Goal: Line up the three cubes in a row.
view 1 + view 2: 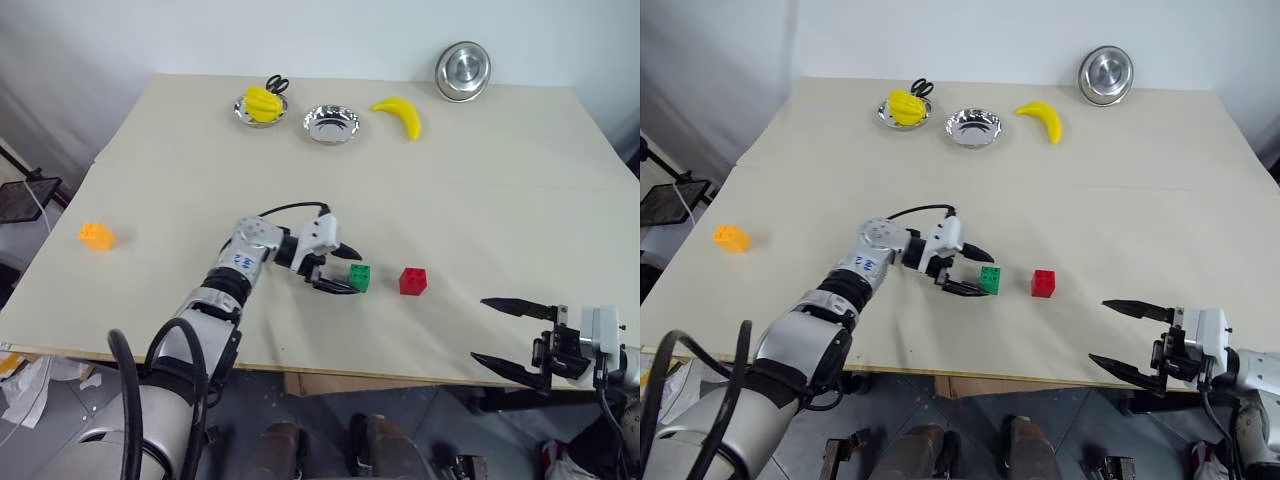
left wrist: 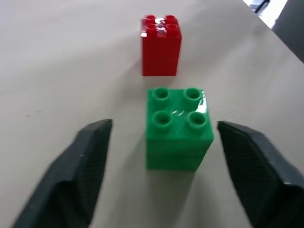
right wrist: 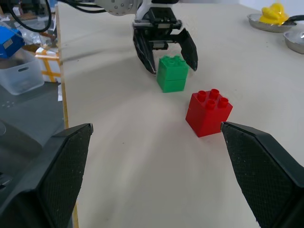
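Now, from my head cameras, I am seeing my left tool (image 1: 338, 268) lying low on the counter (image 1: 500, 180) with its two black fingers parted on either side of the green cube (image 1: 359, 277), no finger clearly pressing it, so I am reading the cube as released and standing free. The red cube (image 1: 413, 281) is sitting just beside the green one, on its right, a small gap between them, and these two are already forming a short row running left to right. The orange cube (image 1: 96, 236) is lying well apart, far out toward the counter's left edge, much nearer my left arm than my right. In my left wrist view, the green cube is standing upright between my spread fingers (image 2: 80, 171) with open counter showing on both sides, and the red cube (image 2: 161, 46) is directly beyond it along my pointing line. In my right wrist view, my right tool (image 3: 156, 156) is hanging wide open with nothing in it, facing the red cube first. I am judging the orange cube to be the next fetch, a left-arm job.
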`<state>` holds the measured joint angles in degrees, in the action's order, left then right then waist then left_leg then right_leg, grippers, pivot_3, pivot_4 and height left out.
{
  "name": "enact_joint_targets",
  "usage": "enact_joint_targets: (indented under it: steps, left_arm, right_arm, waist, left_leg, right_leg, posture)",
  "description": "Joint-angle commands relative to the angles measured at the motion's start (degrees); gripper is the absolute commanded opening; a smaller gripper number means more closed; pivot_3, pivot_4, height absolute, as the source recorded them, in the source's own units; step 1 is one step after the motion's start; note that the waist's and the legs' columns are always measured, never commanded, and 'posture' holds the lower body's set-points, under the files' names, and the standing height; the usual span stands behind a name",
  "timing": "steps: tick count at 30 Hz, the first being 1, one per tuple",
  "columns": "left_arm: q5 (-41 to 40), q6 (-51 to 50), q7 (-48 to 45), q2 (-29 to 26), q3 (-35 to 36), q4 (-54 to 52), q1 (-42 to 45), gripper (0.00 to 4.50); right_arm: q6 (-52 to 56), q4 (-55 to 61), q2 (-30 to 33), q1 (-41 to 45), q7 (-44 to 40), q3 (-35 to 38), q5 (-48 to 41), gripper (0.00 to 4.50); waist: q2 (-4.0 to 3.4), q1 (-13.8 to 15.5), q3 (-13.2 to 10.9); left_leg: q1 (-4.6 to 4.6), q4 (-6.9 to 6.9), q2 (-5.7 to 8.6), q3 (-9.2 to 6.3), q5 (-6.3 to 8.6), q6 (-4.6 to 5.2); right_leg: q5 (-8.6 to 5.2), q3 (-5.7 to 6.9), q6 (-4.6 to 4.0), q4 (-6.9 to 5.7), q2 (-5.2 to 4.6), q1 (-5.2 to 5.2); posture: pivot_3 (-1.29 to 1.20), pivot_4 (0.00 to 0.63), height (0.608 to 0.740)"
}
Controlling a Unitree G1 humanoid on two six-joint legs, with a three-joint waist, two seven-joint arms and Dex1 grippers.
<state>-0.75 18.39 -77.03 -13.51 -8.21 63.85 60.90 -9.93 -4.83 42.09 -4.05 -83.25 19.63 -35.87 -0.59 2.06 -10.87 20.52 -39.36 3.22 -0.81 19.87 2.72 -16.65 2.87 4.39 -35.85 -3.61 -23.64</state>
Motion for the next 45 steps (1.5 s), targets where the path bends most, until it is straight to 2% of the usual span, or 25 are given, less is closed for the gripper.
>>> enact_joint_targets:
  steps: [1, 4, 7, 10, 12, 14, 17, 21, 24, 26, 30, 34, 37, 40, 42, 45]
  left_arm:
    - [-8.12, -0.34, -9.04, -5.94, 5.15, -10.94, -5.53, 3.88]
    - [-12.51, -6.05, -13.41, -12.99, 7.13, -23.84, -14.07, 3.88]
    - [-14.87, -8.66, -9.96, -18.46, 9.5, -33.93, -21.39, 4.48]
    - [-18.59, -12.8, -0.88, -24.52, 19.3, -44.57, -33.56, 4.48]
    - [-19.67, -13.41, 6.11, -26.11, 26.91, -49.01, -41.76, 4.48]
    - [-21.24, -13.86, 14.21, -25.22, 35.92, -52.99, -50.24, 4.48]
    - [-22.48, -13.4, 22.69, -22.36, 44.75, -57.92, -60.38, 4.48]
    - [-25.43, -14.44, 33.76, -14.67, 56.83, -64.23, -75.1, 4.48]
    - [-30.09, -15.13, 39.03, -9.03, 61.81, -66.32, -80.93, 4.48]
    - [-30.13, -13.47, 41.55, -5.51, 62.89, -67.55, -84.21, 4.48]
    - [-31.0, -12.45, 46.03, -1.77, 63.69, -69.04, -86.74, 4.48]
    - [-30.97, -15.0, 46.89, -3.93, 61.01, -68.74, -85.85, 4.48]
    - [-31.55, -20.99, 48.94, -8.77, 58.38, -68.38, -81.53, 4.48]
    - [-30.77, -28.47, 49.74, -17.55, 54.84, -64.85, -73.99, 4.48]
    - [-29.88, -30.52, 49.96, -22.19, 53.2, -60.73, -68.79, 4.48]
    - [-27.23, -33.34, 49.53, -29.64, 48.73, -49.09, -57.68, 4.48]
  right_arm:
    - [0.5, -0.99, -0.16, 1.77, -1.48, -0.69, -0.53, 4.5]
    - [0.68, -3.51, -0.14, 4.43, -2.82, -2.07, -0.11, 4.5]
    - [0.71, -5.62, -0.5, 7.24, -3.99, -3.46, 0.33, 4.5]
    - [1.06, -8.86, -1.79, 12.26, -5.07, -5.36, 0.45, 4.5]
    - [2.5, -10.23, -2.26, 14.57, -5.8, -6.65, 0.53, 4.5]
    - [1.92, -11.61, -3.34, 16.42, -6.43, -7.65, 0.96, 4.5]
    - [0.69, -13.2, -4.47, 18.13, -7.0, -8.37, 1.41, 4.5]
    - [-1.68, -14.85, -6.44, 20.04, -7.9, -9.29, 1.76, 4.5]
    - [-2.91, -16.03, -7.14, 21.3, -8.31, -9.65, 1.84, 4.5]
    - [-3.42, -16.4, -7.63, 22.11, -6.84, -9.0, 1.76, 4.5]
    - [-3.7, -15.77, -8.34, 21.44, -5.77, -8.77, 1.79, 4.5]
    - [-3.64, -16.17, -8.52, 21.21, -5.84, -8.7, 1.96, 4.5]
    - [-3.6, -16.55, -8.49, 21.55, -6.0, -8.85, 2.07, 4.5]
    - [-3.5, -16.81, -8.45, 21.93, -6.11, -9.1, 2.29, 4.5]
    - [-3.5, -17.11, -8.4, 22.26, -6.2, -9.29, 2.49, 4.5]
    - [-3.33, -17.07, -8.33, 22.6, -6.09, -9.43, 2.64, 4.5]
  waist:
    - [-0.02, -0.77, 0.01]
    - [-0.05, -1.12, 0.02]
    - [-0.04, -1.37, 0.01]
    - [-0.06, -1.27, 0.02]
    - [-0.06, -1.35, 0.02]
    - [-0.07, -1.37, 0.02]
    - [-0.06, -1.16, 0.02]
    - [-0.02, -0.87, 0.03]
    - [0.0, -0.49, 0.02]
    - [0.0, -0.4, 0.02]
    - [0.05, -0.4, 0.05]
    - [0.05, -0.62, 0.06]
    - [0.06, -0.54, 0.06]
    - [0.06, -0.47, 0.07]
    - [0.05, -0.75, 0.09]
    - [0.05, -0.94, 0.09]
  left_leg:
    - [-0.01, 0.01, -0.01, 0.0, 0.0, -0.04]
    - [-0.03, 0.06, -0.05, -0.02, -0.01, -0.09]
    - [-0.04, 0.05, -0.07, -0.05, -0.01, -0.09]
    - [-0.04, 0.03, -0.06, -0.08, -0.02, -0.06]
    - [-0.07, 0.03, -0.06, -0.08, 0.0, -0.03]
    - [-0.12, 0.14, -0.07, -0.08, 0.03, 0.01]
    - [-0.12, 0.23, -0.1, -0.08, 0.06, 0.03]
    - [-0.12, 0.22, -0.1, -0.05, 0.12, 0.12]
    - [-0.16, 0.22, -0.1, -0.06, 0.2, 0.22]
    - [-0.15, 0.22, -0.09, -0.08, 0.23, 0.25]
    - [-0.19, 0.22, -0.09, -0.08, 0.34, 0.48]
    - [-0.2, 0.23, -0.09, -0.07, 0.35, 0.48]
    - [-0.21, 0.23, -0.09, -0.09, 0.34, 0.47]
    - [-0.23, 0.23, -0.09, -0.1, 0.31, 0.45]
    - [-0.24, 0.23, -0.09, -0.09, 0.27, 0.38]
    - [-0.27, 0.25, -0.08, -0.07, 0.15, 0.06]
  right_leg:
    - [-0.01, 0.0, -0.02, -0.02, 0.0, -0.02]
    - [-0.03, 0.01, -0.06, -0.04, 0.02, -0.04]
    - [-0.03, -0.01, -0.07, -0.04, 0.02, -0.03]
    - [-0.03, -0.01, -0.07, -0.02, -0.02, 0.01]
    - [-0.04, -0.03, -0.08, 0.0, -0.03, 0.03]
    - [-0.06, -0.06, -0.11, 0.03, -0.04, 0.04]
    - [-0.07, -0.06, -0.13, 0.08, -0.03, 0.03]
    - [-0.07, -0.1, -0.13, 0.25, -0.04, 0.13]
    - [-0.07, -0.12, -0.13, 0.31, -0.04, 0.2]
    - [-0.08, -0.16, -0.15, 0.34, -0.05, 0.25]
    - [-0.11, -0.19, -0.21, 0.43, -0.06, 0.34]
    - [-0.14, -0.2, -0.26, 0.37, -0.06, 0.3]
    - [-0.15, -0.2, -0.28, 0.31, -0.05, 0.3]
    - [-0.15, -0.2, -0.3, 0.25, -0.05, 0.3]
    - [-0.14, -0.19, -0.32, 0.18, -0.05, 0.27]
    - [-0.12, -0.17, -0.28, 0.02, -0.04, 0.18]
  posture:
    - [0.0, 0.15, 0.74]
    - [0.0, 0.15, 0.74]
    - [0.0, 0.15, 0.74]
    - [0.0, 0.15, 0.74]
    - [0.0, 0.15, 0.74]
    - [0.0, 0.15, 0.74]
    - [0.0, 0.15, 0.74]
    - [0.0, 0.15, 0.74]
    - [0.0, 0.15, 0.74]
    - [0.0, 0.15, 0.74]
    - [0.0, 0.15, 0.74]
    - [0.0, 0.15, 0.74]
    - [0.0, 0.15, 0.74]
    - [0.0, 0.15, 0.74]
    - [0.0, 0.15, 0.74]
    - [0.0, 0.15, 0.74]
